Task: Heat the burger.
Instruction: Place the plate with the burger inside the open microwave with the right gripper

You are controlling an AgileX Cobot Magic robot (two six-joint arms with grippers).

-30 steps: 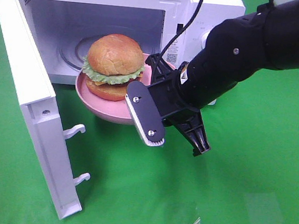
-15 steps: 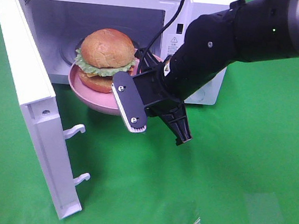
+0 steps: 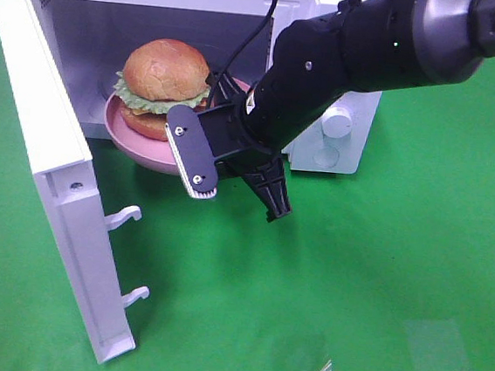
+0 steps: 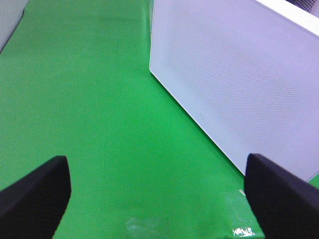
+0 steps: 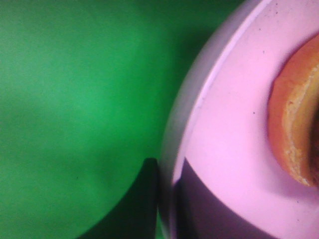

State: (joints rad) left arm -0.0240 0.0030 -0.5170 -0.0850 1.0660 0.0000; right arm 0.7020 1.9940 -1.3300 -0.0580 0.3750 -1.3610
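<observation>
The burger (image 3: 163, 85), with a golden bun and green lettuce, sits on a pink plate (image 3: 137, 144). My right gripper (image 3: 225, 113) is shut on the plate's right rim and holds it at the microwave's open mouth, partly inside the cavity. In the right wrist view the gripper (image 5: 167, 199) pinches the plate's rim (image 5: 234, 124), and the burger's bun edge (image 5: 294, 134) shows beside it. My left gripper (image 4: 159, 199) is open and empty over the green cloth, with the outside of the microwave door ahead of it. The left gripper does not show in the exterior view.
The white microwave (image 3: 331, 132) stands at the back with its door (image 3: 48, 158) swung wide open to the left, latch hooks facing out. The door's outer face shows in the left wrist view (image 4: 239, 84). Green cloth (image 3: 377, 294) covers the table.
My right gripper has carried the plate and burger left and back, from in front of the microwave to its open mouth.
</observation>
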